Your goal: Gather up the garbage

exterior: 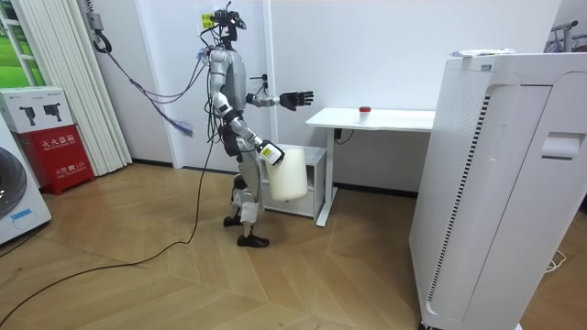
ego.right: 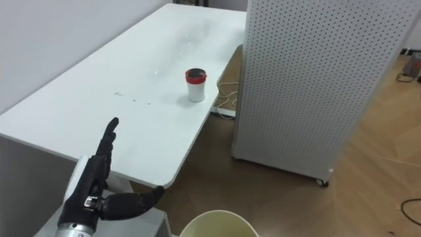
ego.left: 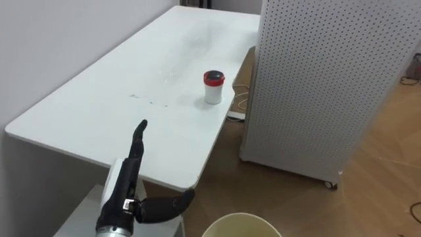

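A small white cup with a red lid [ego.left: 214, 87] stands upright near the right edge of the white table [ego.left: 99, 112], well beyond my reach. My left hand [ego.left: 131, 178] is raised over the table's near end, open, fingers straight toward the cup and thumb spread to the right, holding nothing. In the room view my left hand [exterior: 295, 99] is stretched out toward the table [exterior: 394, 117] and the cup [exterior: 365, 112]. My right hand [exterior: 268, 153] hangs at my hip, shut on the rim of a cream bin [exterior: 286, 174]. The bin's rim [ego.left: 240, 224] shows at the bottom edge.
A tall white perforated unit on casters [ego.left: 322, 79] stands close to the table's right side, with a narrow gap and cables [ego.left: 240, 99] between them. A low white cabinet [exterior: 316, 179] sits under the table's near end. I stand on wood floor at that end.
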Robot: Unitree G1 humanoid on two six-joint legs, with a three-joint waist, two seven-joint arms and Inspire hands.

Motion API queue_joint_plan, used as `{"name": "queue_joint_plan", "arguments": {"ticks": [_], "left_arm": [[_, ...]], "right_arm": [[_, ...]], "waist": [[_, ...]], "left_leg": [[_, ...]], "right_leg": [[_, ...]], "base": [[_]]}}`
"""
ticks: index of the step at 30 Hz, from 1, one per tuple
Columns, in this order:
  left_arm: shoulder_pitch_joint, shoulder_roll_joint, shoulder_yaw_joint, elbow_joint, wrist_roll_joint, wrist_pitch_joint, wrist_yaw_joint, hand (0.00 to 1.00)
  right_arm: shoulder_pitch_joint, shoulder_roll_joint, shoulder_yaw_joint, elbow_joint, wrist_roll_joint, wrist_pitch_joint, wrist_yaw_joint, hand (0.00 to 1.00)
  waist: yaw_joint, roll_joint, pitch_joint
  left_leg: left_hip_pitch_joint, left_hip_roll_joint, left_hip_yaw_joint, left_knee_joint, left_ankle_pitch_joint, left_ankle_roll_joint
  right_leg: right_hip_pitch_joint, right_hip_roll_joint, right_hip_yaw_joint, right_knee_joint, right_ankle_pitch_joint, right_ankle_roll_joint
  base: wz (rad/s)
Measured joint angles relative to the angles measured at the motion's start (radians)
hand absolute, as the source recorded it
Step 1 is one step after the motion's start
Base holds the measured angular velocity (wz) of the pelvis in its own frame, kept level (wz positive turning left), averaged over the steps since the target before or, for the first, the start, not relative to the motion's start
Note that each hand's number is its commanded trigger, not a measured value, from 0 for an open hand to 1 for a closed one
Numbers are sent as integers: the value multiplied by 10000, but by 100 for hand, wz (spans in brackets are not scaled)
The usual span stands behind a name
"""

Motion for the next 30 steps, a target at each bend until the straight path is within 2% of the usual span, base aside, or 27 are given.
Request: {"name": "queue_joint_plan", "arguments": {"ticks": [2,4,5,6,7,8,9,10,11,12,13,14,15,16,17,18,19,20,21,23,24,25,26,27,28,29,30], "left_arm": [[82,-4,-5,15,-5,-1,209,0],[190,17,-5,120,-41,-13,386,0],[195,34,-1,252,-113,-13,451,0],[195,34,2,367,-224,-12,465,0],[200,27,5,391,-229,-13,465,0],[198,-11,3,391,-314,-49,452,0],[207,-64,-2,397,-609,-111,442,0],[202,-78,-1,398,-688,-119,440,0],[147,-95,-38,558,-798,-345,438,0],[140,-153,-61,777,-829,-603,450,0],[144,-197,-64,891,-824,-675,458,0],[173,-258,-74,1018,-812,-692,460,0],[174,-286,-63,1094,-809,-701,459,0],[178,-299,-50,1119,-819,-701,462,0],[191,-321,-26,1185,-814,-701,461,0],[201,-325,-22,1283,-818,-700,460,0],[203,-321,-17,1310,-816,-699,455,0],[201,-320,-10,1310,-794,-700,449,0],[212,-331,-8,1311,-791,-700,446,0],[226,-326,18,1308,-789,-700,427,0],[223,-319,108,1296,-791,-700,391,0],[221,-319,149,1294,-802,-700,385,0],[210,-324,184,1275,-807,-701,369,0],[210,-322,188,1261,-784,-701,360,0],[210,-314,192,1232,-781,-701,356,0],[196,-310,206,1175,-776,-702,364,0],[173,-313,203,1128,-797,-702,372,0]], "right_arm": [[88,6,8,1,-3,9,12,100],[85,60,30,1,-6,95,18,100],[76,99,69,0,-17,107,20,100],[74,130,77,-6,-55,144,15,100],[77,125,89,-9,-86,155,3,100],[77,115,89,-8,-107,185,-28,100],[76,120,89,-7,-119,199,-36,100],[72,138,86,-7,-118,199,-48,100],[72,151,88,-7,-115,198,-115,100],[72,124,95,-3,-72,200,-133,100],[71,118,91,-2,-42,207,-157,100],[71,91,97,4,10,217,-201,100],[69,74,114,5,70,234,-227,100],[75,64,134,5,80,250,-227,100],[93,50,210,7,74,355,-225,100],[106,44,303,10,75,452,-227,100],[106,55,328,11,73,484,-224,100],[126,65,344,11,73,526,-222,100],[159,29,344,10,32,532,-214,100],[199,-70,342,9,-31,532,-223,100],[197,-86,341,9,-49,533,-223,100],[197,-81,343,9,-49,532,-222,100],[197,-93,340,5,-34,532,-222,100],[196,-118,339,5,-33,533,-227,100],[185,-120,339,-9,-32,533,-229,100],[119,-130,339,-29,-1,533,-240,100],[13,-139,351,-42,55,533,-243,100]], "waist": [[22,-1,19],[132,-42,48],[248,-82,70],[239,-103,86],[278,-79,92],[283,36,121],[343,33,169],[391,68,145],[367,68,130],[483,4,133],[595,-34,144],[789,-66,154],[881,-75,150],[899,-67,145],[972,-84,117],[995,-66,25],[993,-75,18],[886,-190,-10],[848,-299,-33],[941,-352,-28],[1022,-407,-1],[1022,-457,-6],[1015,-510,6],[1057,-568,-28],[1106,-618,-36],[1119,-681,-24],[1150,-660,-21]], "left_leg": [[-6,32,112,163,-2,-3],[-44,85,298,616,-17,-26],[-265,98,219,1370,-79,-126],[-765,164,9,2679,-112,-181],[-1084,236,-105,3473,-108,-184],[-1819,447,-493,5127,62,-216],[-2466,512,-1010,6446,382,-206],[-2759,443,-1239,6711,345,-216],[-3426,149,-1524,6742,182,37],[-4072,-246,-1762,6363,136,109],[-4347,-440,-1776,6015,160,79],[-4757,-700,-1785,4950,285,-24],[-5053,-856,-1843,3593,643,-95],[-5136,-921,-1938,2905,863,-89],[-5245,-999,-2068,1760,1489,-22],[-5207,-1019,-2188,1192,2238,-46],[-5113,-1072,-2233,1073,2558,-22],[-4954,-1218,-2297,958,2860,96],[-4882,-1338,-2278,993,2974,211],[-4776,-1351,-2057,1304,3048,359],[-4698,-1413,-1940,1605,2891,662],[-4681,-1492,-1921,1753,2734,725],[-4651,-1619,-1848,2023,2382,819],[-4637,-1724,-1687,2285,2041,927],[-4621,-1824,-1631,2392,1871,969],[-4614,-1995,-1540,2700,1530,1107],[-4637,-2022,-1354,3130,1209,1236]], "right_leg": [[-20,7,-44,93,-42,-45],[-88,-34,-273,374,-174,-195],[-149,-96,-312,645,-329,-322],[-169,-129,-274,880,-497,-436],[-164,-89,-204,960,-632,-501],[-143,130,88,1225,-862,-645],[-106,345,257,1440,-1031,-773],[-97,443,370,1528,-1099,-850],[-61,527,470,1618,-1206,-924],[-60,525,614,1664,-1287,-913],[-60,505,688,1681,-1316,-911],[-107,450,707,1690,-1400,-873],[-109,444,709,1728,-1507,-856],[-100,466,709,1751,-1568,-845],[-85,456,717,1874,-1762,-803],[-15,400,707,1987,-1955,-723],[32,384,717,2004,-2054,-672],[69,357,825,2004,-2214,-535],[180,250,828,1974,-2291,-490],[497,141,900,1856,-2461,-514],[728,65,1021,1835,-2620,-491],[827,-3,1052,1827,-2718,-460],[1037,-166,1046,1789,-2915,-405],[1181,-330,1067,1823,-3106,-338],[1199,-449,1084,1951,-3232,-285],[1107,-696,932,2558,-3446,-91],[720,-910,730,3804,-3406,103]], "base": [[-24],[-48],[-55],[-44],[-30],[-35],[-36],[-25],[-23],[-32],[-56],[-57],[-49],[-40],[-41],[-37],[-14],[6],[4],[-19],[-22],[-8],[3],[0],[-7],[-11],[-10]]}}
